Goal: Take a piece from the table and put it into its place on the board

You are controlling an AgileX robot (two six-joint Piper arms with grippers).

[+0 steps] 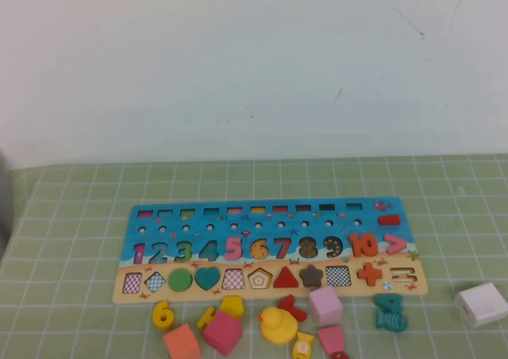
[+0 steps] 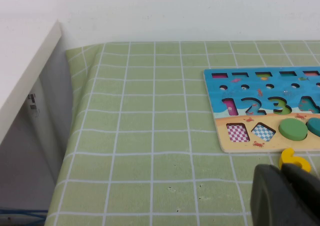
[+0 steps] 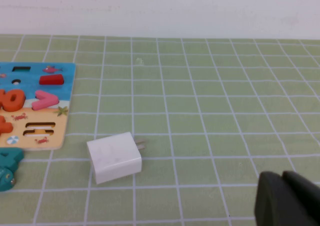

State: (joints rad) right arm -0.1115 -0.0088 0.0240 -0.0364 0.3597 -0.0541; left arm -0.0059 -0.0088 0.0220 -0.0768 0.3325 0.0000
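Note:
The piece, a small yellow "6" (image 1: 163,314), lies flat on the green checked cloth just in front of the board's left end. The board (image 1: 262,294) is long, with a blue upper part of coloured numerals and a tan strip of shapes. Neither arm shows in the high view. In the left wrist view my left gripper (image 2: 280,168) is shut on nothing, high above the table, well back from the "6" (image 2: 288,156) and the board. My right gripper (image 3: 282,175) hovers shut and empty over bare cloth, away from the board's right end (image 3: 67,68).
In front of the board lie a yellow duck (image 1: 278,325), pink cubes (image 1: 222,333) (image 1: 325,305), an orange cube (image 1: 182,343) and a teal fish piece (image 1: 390,312). A white charger block (image 3: 115,157) sits to the right. A white shelf (image 2: 25,71) stands past the table's left edge.

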